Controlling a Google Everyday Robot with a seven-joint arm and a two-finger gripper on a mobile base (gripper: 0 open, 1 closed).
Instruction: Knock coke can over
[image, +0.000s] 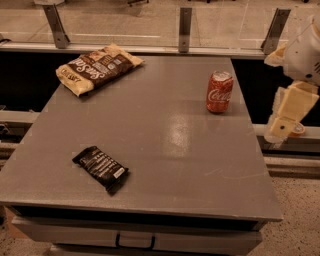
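The coke can (219, 91), red with white script and a silver top, stands upright on the grey table (165, 150) near its right edge. My gripper (286, 117) hangs at the far right of the camera view, off the table's right side and a little nearer than the can, apart from it. Its cream-coloured fingers point down.
A brown-and-cream chip bag (97, 67) lies at the table's back left. A black snack packet (101, 168) lies near the front left. A glass railing with metal posts (185, 27) runs behind the table. A drawer handle (135, 242) shows below the front edge.
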